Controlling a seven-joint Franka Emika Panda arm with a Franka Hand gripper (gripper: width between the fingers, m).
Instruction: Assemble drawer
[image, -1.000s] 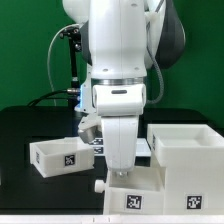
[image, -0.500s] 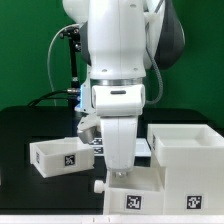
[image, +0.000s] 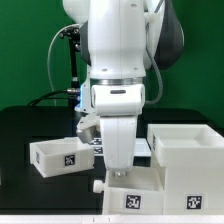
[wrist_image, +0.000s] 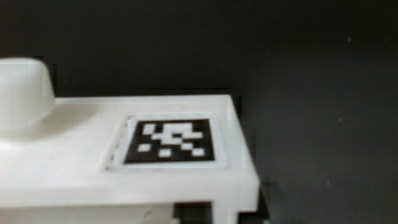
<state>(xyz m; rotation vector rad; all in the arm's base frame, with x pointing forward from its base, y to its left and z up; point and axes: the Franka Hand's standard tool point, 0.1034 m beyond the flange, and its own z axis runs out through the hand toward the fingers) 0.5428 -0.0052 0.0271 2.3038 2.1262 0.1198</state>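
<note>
The drawer lies in three white parts. One tray (image: 150, 187), with a knob (image: 97, 186) and a marker, sits at the front centre against the tall casing (image: 186, 160) on the exterior view's right. My gripper (image: 120, 176) reaches straight down onto this tray's front wall, its fingertips visible at that wall. The wrist view shows the same tray (wrist_image: 80, 150) very close, with its marker (wrist_image: 175, 140) and knob (wrist_image: 22, 95). Its wall passes between the jaws of my gripper (wrist_image: 228, 212), which looks shut on it. The second tray (image: 58, 155) rests apart on the exterior view's left.
The marker board (image: 144, 148) lies flat on the black table behind the front tray, mostly hidden by my arm. A black stand with cables (image: 72, 70) rises at the back on the exterior view's left, in front of a green backdrop.
</note>
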